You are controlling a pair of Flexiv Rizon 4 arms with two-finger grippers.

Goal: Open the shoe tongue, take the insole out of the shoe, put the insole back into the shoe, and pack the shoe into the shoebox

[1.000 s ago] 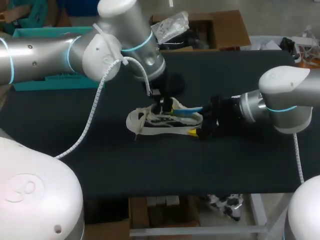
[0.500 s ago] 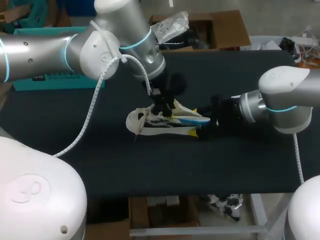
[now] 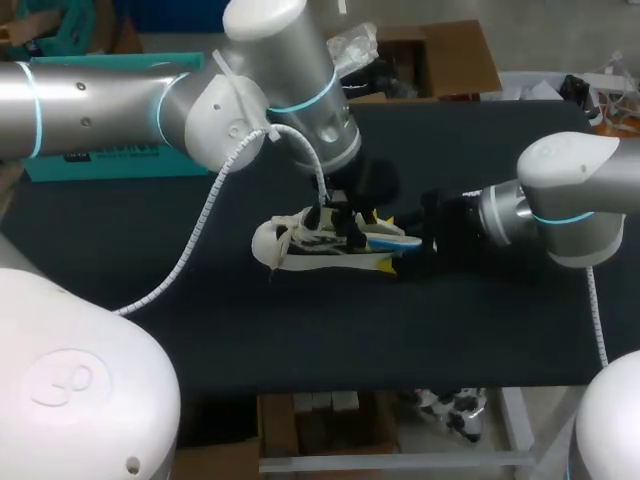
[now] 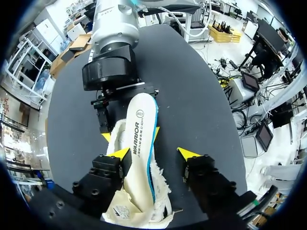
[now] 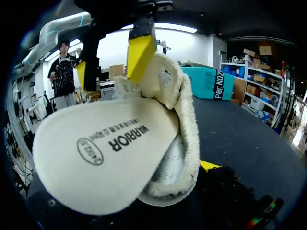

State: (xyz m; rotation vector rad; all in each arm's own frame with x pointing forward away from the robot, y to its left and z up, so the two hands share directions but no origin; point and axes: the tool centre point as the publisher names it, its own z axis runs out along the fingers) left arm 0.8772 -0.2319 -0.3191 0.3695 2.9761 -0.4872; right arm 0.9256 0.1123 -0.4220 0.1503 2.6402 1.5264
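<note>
The cream, frayed shoe (image 3: 295,245) is being clamped at its heel by the right gripper (image 3: 388,243), mid-table (image 3: 200,330). Its white, blue-edged insole (image 4: 141,129) is being shown jutting out between the left gripper's (image 4: 153,153) wide-spread fingers.

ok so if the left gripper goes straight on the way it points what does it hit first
Probably the white foam insole sticking out of the cream fabric shoe, which lies between the open fingers of the left gripper; depth is unclear.
</note>
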